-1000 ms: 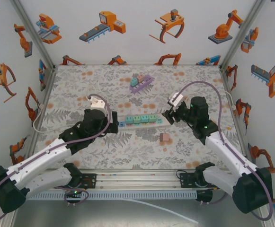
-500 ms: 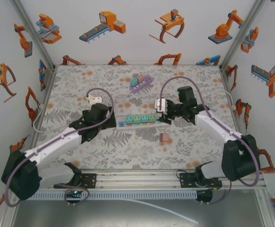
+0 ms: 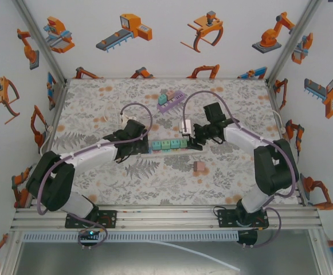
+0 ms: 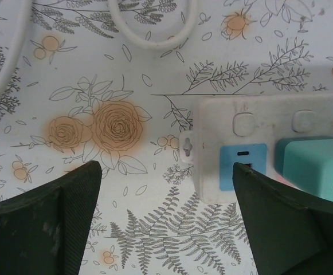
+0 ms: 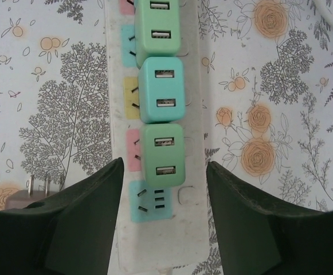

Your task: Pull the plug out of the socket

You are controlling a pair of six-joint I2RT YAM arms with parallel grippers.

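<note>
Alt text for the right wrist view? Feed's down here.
The right gripper hangs open over a white power strip, its fingers flanking the nearest green plug. Two more plugs sit beyond it; a brown plug lies loose on the floral mat.

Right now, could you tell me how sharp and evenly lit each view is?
Top external: even, diffuse light, no glare, only soft shadows, the power strip sharp. Left wrist: the strip's end and the teal plug crisp, the left gripper's fingers dark and slightly soft. Right wrist: the row of plugs crisp, no glare, the right gripper's fingers dark, nearly featureless.
</note>
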